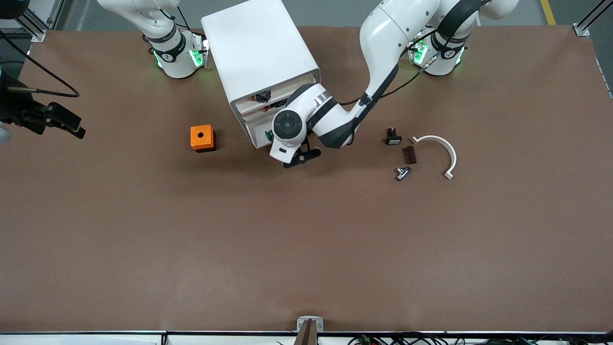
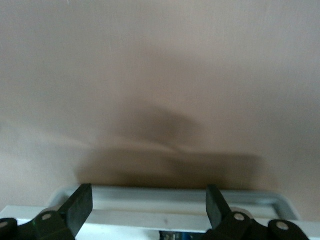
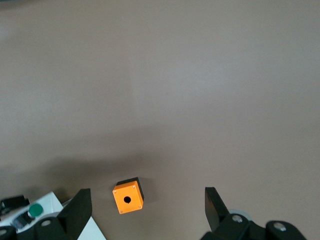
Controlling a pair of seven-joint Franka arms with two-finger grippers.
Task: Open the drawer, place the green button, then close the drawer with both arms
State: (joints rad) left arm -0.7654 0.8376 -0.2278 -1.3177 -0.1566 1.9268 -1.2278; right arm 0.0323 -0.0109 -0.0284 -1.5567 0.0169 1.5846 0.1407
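Hovering open-jawed at the shallow white plastic drawer (image 2: 175, 202), the left gripper (image 2: 149, 210) faced a light, slippery lip; the right gripper (image 3: 147, 212) waited open.

Matt brown table (image 1: 306, 239); smooth white plastic cabinet (image 1: 258, 52); orange box (image 1: 202, 138), seemingly plastic; glossy white arms (image 1: 383, 43)

Drawer (image 1: 265, 135) front hidden by left arm's wrist, button (image 3: 35, 210) — half cut off, cabinet (image 1: 258, 52) top cropped
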